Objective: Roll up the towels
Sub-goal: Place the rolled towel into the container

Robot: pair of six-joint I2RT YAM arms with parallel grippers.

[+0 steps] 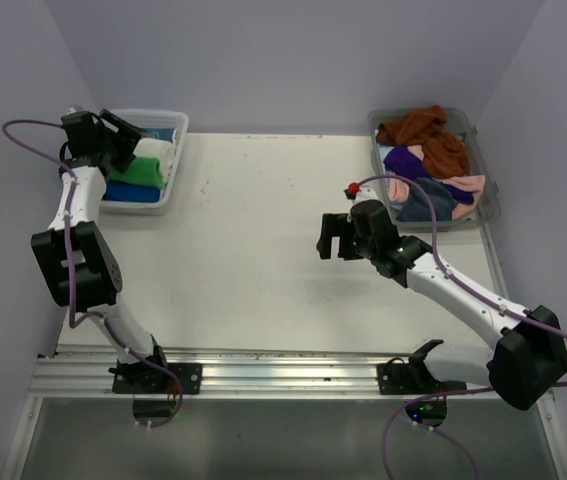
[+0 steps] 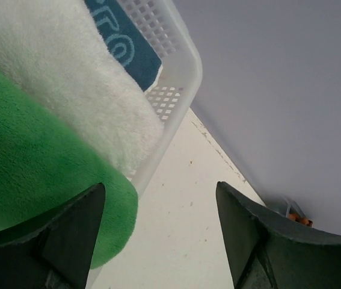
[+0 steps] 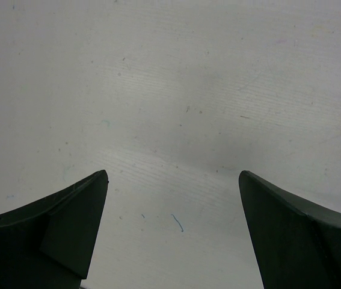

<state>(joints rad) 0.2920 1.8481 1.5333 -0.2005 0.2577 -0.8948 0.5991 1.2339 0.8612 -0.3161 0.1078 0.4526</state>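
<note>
Four towels are laid side by side in the white basket (image 1: 176, 140): the patterned teal towel farthest back, then the white towel, the green towel (image 1: 145, 170) touching it, and the blue towel (image 1: 131, 192) nearest. Well to the basket's right, a rust-brown towel (image 1: 428, 135), a purple towel (image 1: 403, 162), a pink towel (image 1: 408, 190) and a slate grey towel (image 1: 433, 205) are heaped unrolled.

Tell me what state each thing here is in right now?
white towel, rolled, in the basket.
green towel, rolled, beside the white one.
blue towel, lying in the basket too.
tub, holding a crumpled heap.
rust-brown towel, crumpled, in the tub.
purple towel, crumpled, unrolled.
left gripper, open, empty, at the basket.
right gripper, open, empty, above the table.
</note>
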